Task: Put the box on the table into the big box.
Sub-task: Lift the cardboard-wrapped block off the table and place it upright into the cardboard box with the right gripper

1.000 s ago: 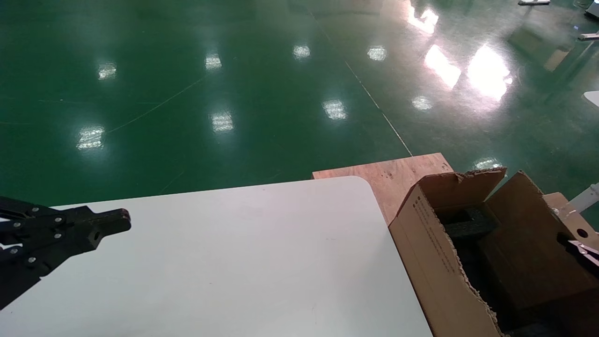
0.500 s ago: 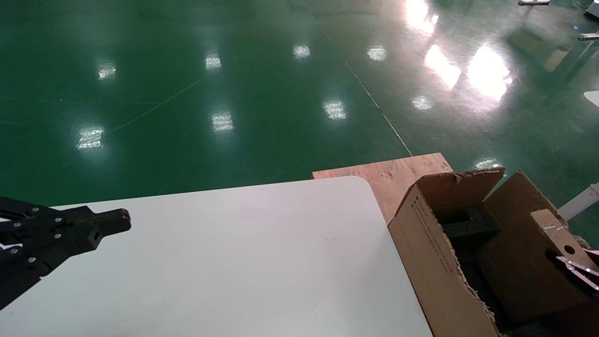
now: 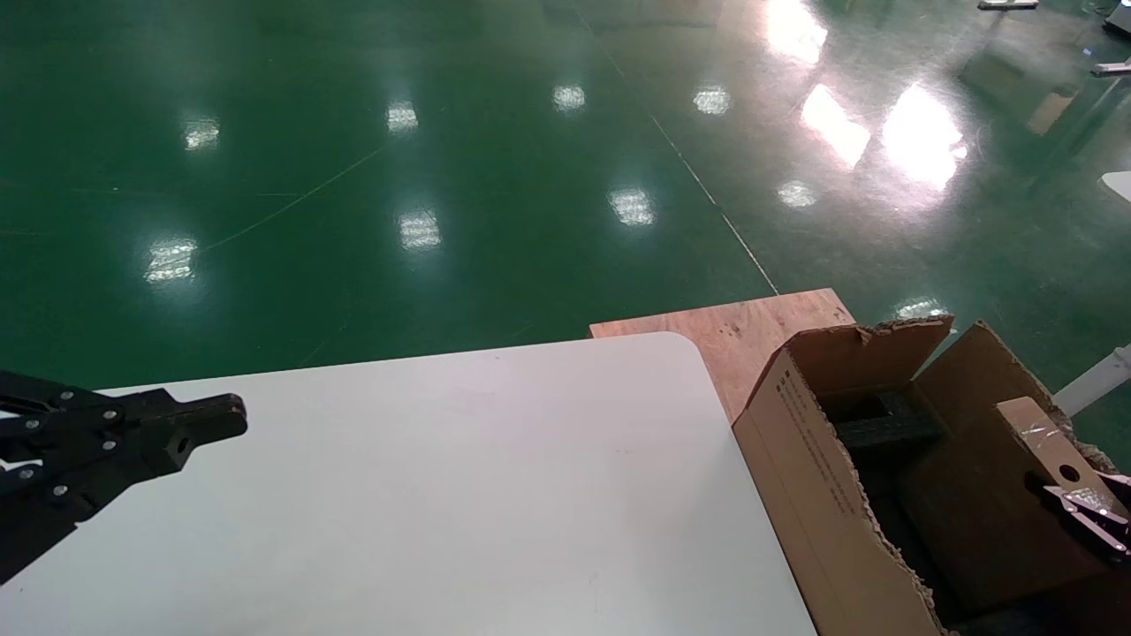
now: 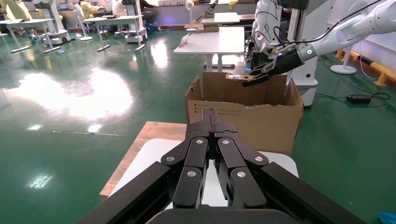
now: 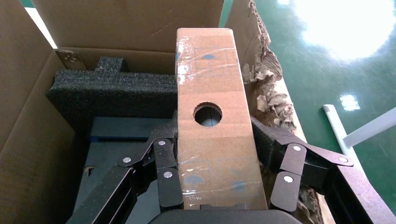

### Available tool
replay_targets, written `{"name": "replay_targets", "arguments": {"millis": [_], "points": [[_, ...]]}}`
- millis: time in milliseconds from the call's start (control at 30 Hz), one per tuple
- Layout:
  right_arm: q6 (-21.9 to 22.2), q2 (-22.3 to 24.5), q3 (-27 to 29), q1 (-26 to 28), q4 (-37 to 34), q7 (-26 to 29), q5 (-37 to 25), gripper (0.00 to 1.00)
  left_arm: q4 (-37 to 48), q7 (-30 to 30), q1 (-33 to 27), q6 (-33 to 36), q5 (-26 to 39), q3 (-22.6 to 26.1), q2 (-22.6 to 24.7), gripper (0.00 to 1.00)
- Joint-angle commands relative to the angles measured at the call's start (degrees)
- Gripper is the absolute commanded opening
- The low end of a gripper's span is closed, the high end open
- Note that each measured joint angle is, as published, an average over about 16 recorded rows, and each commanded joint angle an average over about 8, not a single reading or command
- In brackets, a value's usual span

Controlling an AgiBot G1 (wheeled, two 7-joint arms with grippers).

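The small brown box (image 5: 212, 154) with a round hole is clamped between my right gripper's (image 5: 215, 125) fingers (image 5: 164, 163). It hangs in the opening of the big box (image 3: 822, 495), near the torn right wall, above black foam (image 5: 107, 88). In the head view the small box (image 3: 1034, 433) and right gripper (image 3: 1082, 512) sit at the lower right. The left wrist view shows the big box (image 4: 243, 123) with the right gripper (image 4: 254, 78) over it. My left gripper (image 3: 225, 420) is shut and empty above the white table's (image 3: 459, 495) left side.
A brown plywood board (image 3: 742, 331) lies under the big box, beyond the table's far right corner. Glossy green floor surrounds everything. A white pole (image 3: 1096, 380) stands to the right of the big box. Other white tables (image 4: 215, 42) stand far behind.
My right gripper has carried the small box slightly leftward and lower, still by the carton's right wall. The left arm has not moved.
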Motion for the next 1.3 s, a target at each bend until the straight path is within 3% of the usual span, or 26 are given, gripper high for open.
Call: {"name": "replay_targets", "arguments": {"millis": [33, 233, 300, 333, 533, 600, 1300], "points": [[0.4, 0.0, -0.3, 0.1, 0.2, -0.4, 0.5, 0.00, 0.0, 0.0, 0.0, 0.0, 0.0, 0.0, 0.0, 0.15], [1.2, 0.0, -1.6, 0.1, 0.4, -0.6, 1.1, 0.00, 0.0, 0.0, 0.0, 0.0, 0.0, 0.0, 0.0, 0.89], [1.4, -0.1, -2.0, 0.1, 0.4, -0.6, 1.1, 0.03, 0.0, 0.0, 0.0, 0.0, 0.0, 0.0, 0.0, 1.00], [1.5, -0.2, -2.2, 0.1, 0.3, -0.6, 1.0, 0.10, 0.0, 0.0, 0.0, 0.0, 0.0, 0.0, 0.0, 1.00], [2.2, -0.8, -3.3, 0.0, 0.2, -0.1, 0.3, 0.85, 0.0, 0.0, 0.0, 0.0, 0.0, 0.0, 0.0, 1.00], [2.4, -0.9, -3.5, 0.1, 0.3, 0.1, 0.2, 1.00, 0.0, 0.0, 0.0, 0.0, 0.0, 0.0, 0.0, 1.00], [2.4, -0.9, -3.5, -0.1, 0.2, 0.0, 0.0, 1.00, 0.0, 0.0, 0.0, 0.0, 0.0, 0.0, 0.0, 1.00]]}}
